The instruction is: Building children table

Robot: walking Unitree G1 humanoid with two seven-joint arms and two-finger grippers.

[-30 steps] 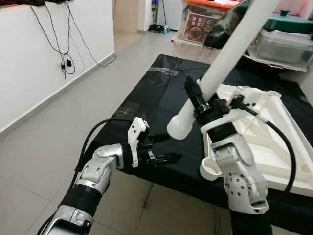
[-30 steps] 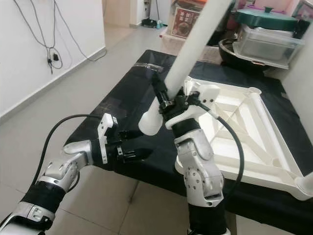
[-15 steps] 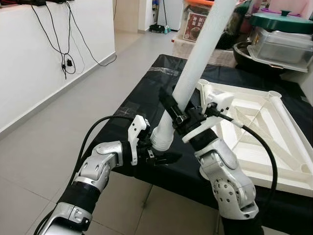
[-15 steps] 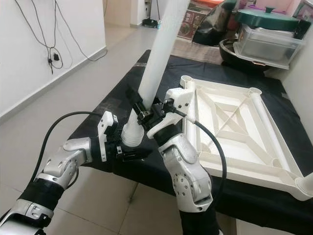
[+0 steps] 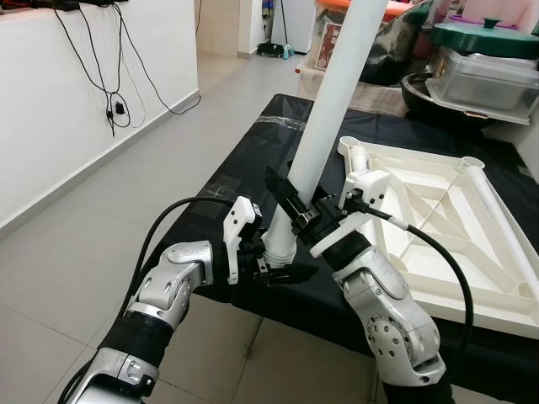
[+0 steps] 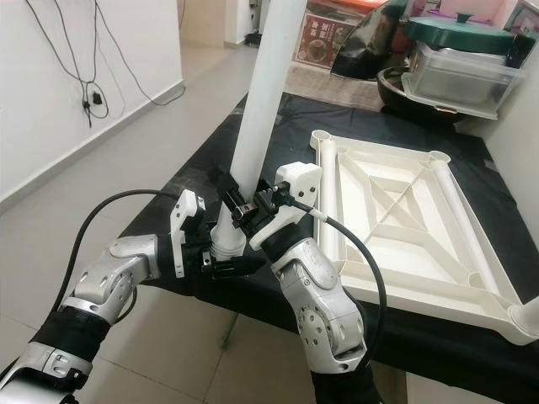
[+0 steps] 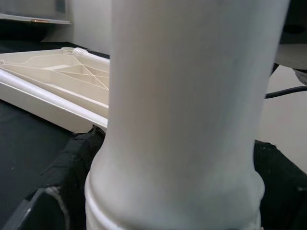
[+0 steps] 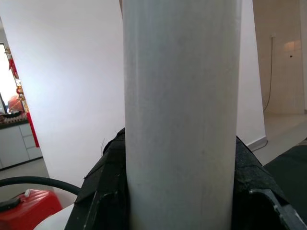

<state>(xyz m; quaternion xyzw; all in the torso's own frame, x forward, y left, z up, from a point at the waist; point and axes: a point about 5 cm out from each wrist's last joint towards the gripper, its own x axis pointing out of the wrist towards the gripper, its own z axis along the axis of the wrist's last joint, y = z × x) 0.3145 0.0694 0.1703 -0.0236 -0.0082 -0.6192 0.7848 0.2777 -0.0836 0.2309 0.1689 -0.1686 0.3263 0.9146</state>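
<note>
Left eye view, nearest first: the left gripper (image 5: 282, 268) sits at the near edge of the black-draped worktop (image 5: 253, 168), its fingers spread on either side of the flared lower end of the white table leg (image 5: 324, 126). The left wrist view has that flared end right between the fingers, but whether they press on it cannot be told; they read as apart. Just above, the right gripper (image 5: 296, 210) is clamped on the leg a little way up from the flare, black pads hugging the tube on both sides in the right wrist view. The leg stands nearly upright, leaning slightly, and its top runs out of the picture.

The main risk, as I judge it, is leverage: nearly all of the long leg rises above a single low grip, so any tilt of the wrist could make the tube pivot or slide through the pads. If the left gripper closes off-centre on the flare, it could knock the leg askew instead of steadying it.

Farther back, the upturned white tabletop (image 5: 438, 219) lies on the worktop with its corner sockets (image 5: 352, 145) facing up. The leg is close beside it, so a swing toward a socket could clip the tabletop's rim. Beyond, a clear plastic box with a green lid (image 5: 484, 59) stands within possible reach of the leg's unseen top.
</note>
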